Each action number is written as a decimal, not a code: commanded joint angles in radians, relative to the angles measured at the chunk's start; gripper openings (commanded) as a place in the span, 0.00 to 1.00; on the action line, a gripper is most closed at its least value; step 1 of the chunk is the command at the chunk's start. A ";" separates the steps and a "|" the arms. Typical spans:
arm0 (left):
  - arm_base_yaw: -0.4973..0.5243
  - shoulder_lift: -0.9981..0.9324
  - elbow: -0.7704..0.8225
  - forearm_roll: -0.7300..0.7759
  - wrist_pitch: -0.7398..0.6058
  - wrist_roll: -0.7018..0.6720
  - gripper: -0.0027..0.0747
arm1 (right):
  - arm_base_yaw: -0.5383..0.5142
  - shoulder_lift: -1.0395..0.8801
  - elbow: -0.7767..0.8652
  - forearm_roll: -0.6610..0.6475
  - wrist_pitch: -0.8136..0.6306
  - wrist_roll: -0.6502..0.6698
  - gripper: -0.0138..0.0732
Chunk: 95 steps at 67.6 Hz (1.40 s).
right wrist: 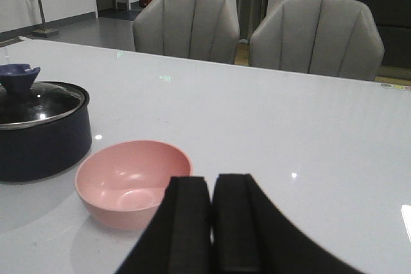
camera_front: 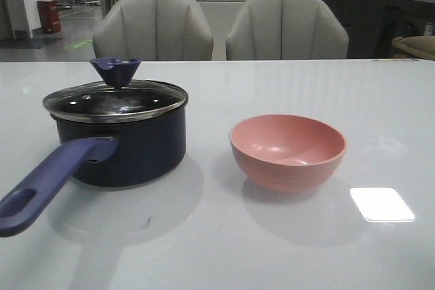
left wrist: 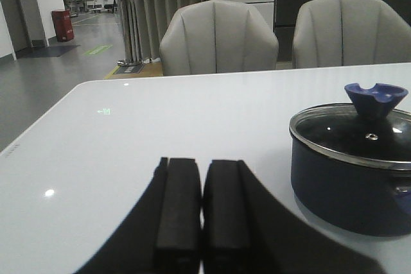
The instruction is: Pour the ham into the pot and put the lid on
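A: Worktop [camera_front: 285, 249] white. Pot [camera_front: 129, 147] on its left half, lid [camera_front: 115, 100] seated on the rim, handle toward the camera. Pink bowl [camera_front: 288, 151] just to its right, apart.

B: Left tool [left wrist: 200, 213], right tool [right wrist: 210, 219]: fingers pressed together, holding nothing, above the worktop.

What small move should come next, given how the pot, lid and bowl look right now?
Probably none beyond keeping both arms parked. The lid already sits on the pot, and the pink bowl looks empty, so the pour seems done, though the ham cannot be made out through the glass. The left gripper and right gripper are shut and holding nothing.
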<state>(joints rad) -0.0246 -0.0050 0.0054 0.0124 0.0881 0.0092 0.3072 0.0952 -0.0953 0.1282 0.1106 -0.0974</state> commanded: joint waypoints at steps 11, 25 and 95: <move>0.000 -0.018 0.020 -0.001 -0.080 -0.009 0.18 | -0.002 0.010 -0.019 -0.009 -0.085 -0.011 0.34; 0.000 -0.018 0.020 -0.001 -0.080 -0.009 0.18 | -0.094 -0.004 0.035 -0.114 -0.095 -0.002 0.34; 0.000 -0.018 0.020 -0.001 -0.080 -0.009 0.18 | -0.189 -0.125 0.117 -0.115 -0.121 0.086 0.34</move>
<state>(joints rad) -0.0246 -0.0050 0.0054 0.0124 0.0858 0.0092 0.1258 -0.0094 0.0262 0.0273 0.0742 -0.0090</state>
